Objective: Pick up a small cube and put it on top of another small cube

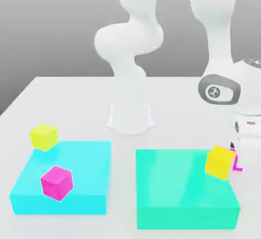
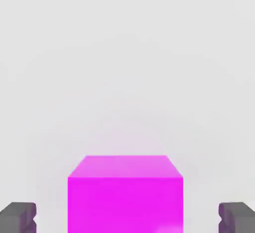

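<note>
One small magenta-pink cube (image 2: 124,194) lies on the white table between my fingertips (image 2: 17,217), with a gap on each side of it. My gripper (image 2: 127,218) is open around it without touching. In the exterior view this cube (image 1: 236,162) peeks out at the right, mostly hidden behind a yellow cube (image 1: 219,162), and my gripper (image 1: 238,153) hangs just over it. The other small magenta-pink cube (image 1: 57,182) rests on the cyan slab (image 1: 86,192) at the exterior view's left.
A green slab (image 1: 178,187) lies at the exterior view's right, with the yellow cube on its far right corner. A second yellow cube (image 1: 43,136) sits at the cyan slab's back left corner. The arm's base (image 1: 130,118) stands behind the slabs.
</note>
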Tool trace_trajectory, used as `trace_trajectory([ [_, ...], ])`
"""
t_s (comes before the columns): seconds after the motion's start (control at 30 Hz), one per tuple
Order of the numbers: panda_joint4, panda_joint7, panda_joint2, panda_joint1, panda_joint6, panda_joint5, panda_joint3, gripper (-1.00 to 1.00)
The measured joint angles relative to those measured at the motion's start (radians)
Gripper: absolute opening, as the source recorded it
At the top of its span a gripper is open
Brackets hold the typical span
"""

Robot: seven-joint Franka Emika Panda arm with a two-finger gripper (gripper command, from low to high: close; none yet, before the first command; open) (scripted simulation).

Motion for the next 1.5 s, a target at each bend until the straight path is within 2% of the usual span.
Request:
trace_trajectory([
  [0.2,-0.001,0.001,-0.002,-0.002,-0.002,-0.001,0.002,-1.00],
  [0.4,-0.047,-0.154,-0.198,-0.100,-0.149,0.202,0.147,-1.00],
  [0.5,-0.005,-0.214,-0.267,-0.115,-0.209,0.209,0.150,-1.00],
  [0.73,0.091,-0.210,-0.368,-0.382,-0.362,0.175,0.001,-1.00],
  [0.97,0.127,-0.184,-0.421,-0.626,-0.466,0.212,-0.131,-1.00],
  [1.23,0.167,-0.160,-0.473,-0.843,-0.583,0.266,-0.322,-1.00],
  [1.33,0.144,-0.145,-0.445,-0.876,-0.567,0.308,-0.361,-1.00],
  [1.47,0.114,-0.169,-0.325,-0.880,-0.429,0.355,-0.365,-1.00],
  [1.5,0.110,-0.173,-0.304,-0.881,-0.404,0.362,-0.363,1.00],
])
